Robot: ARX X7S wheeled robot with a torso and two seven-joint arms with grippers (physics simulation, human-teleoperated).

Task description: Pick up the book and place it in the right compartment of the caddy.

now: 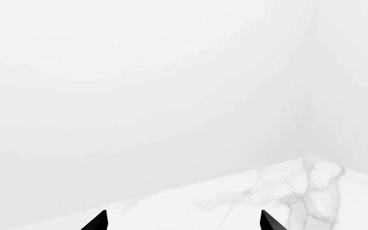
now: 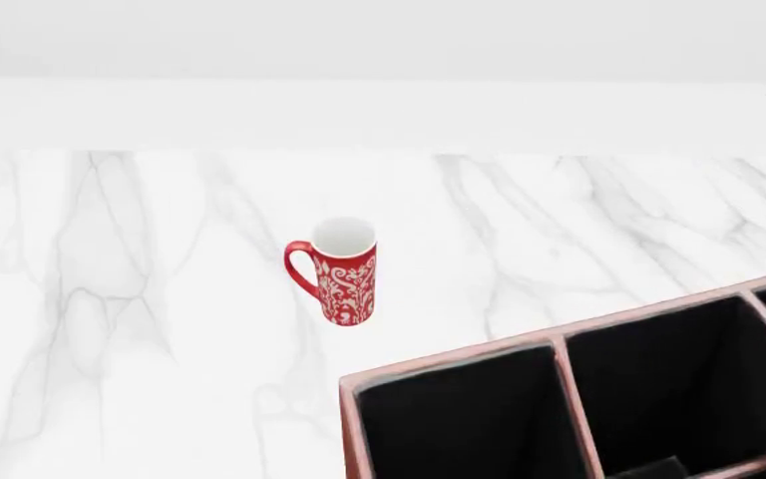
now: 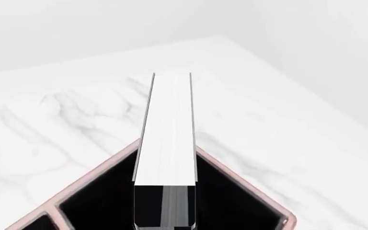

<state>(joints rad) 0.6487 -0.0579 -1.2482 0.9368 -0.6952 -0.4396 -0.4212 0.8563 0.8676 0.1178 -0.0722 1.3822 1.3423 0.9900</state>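
Your caddy (image 2: 563, 344) sits at the near right of the marble table (image 2: 131, 329) in the head view; two black-lined compartments show in part there, both holding nothing visible, with a third cut off at the right edge and a low pink cross-divider at the bottom edge. In the right wrist view you have the book (image 3: 166, 129) held edge-on, white page edges facing the camera, its near end over the corner compartment of the caddy (image 3: 94, 191); whether it has entered the compartment or touches the lining cannot be told. The right gripper (image 3: 165, 206) is closed on the book, its dark jaws flanking the near end.

The patterned mug (image 2: 343, 271) stands upright on the table, well apart from the caddy's pink rim, handle toward the view's left; open marble lies all round it and runs back to the far table edge. In the right wrist view the caddy's corner points toward bare marble, with the table's far edges beyond it.

The head view shows neither the book nor either arm; only the right wrist view shows the book. The left wrist view gives you a table corner against white walls and the left gripper (image 1: 184, 221), its two black fingertips (image 1: 97, 221) standing wide apart with nothing between them.
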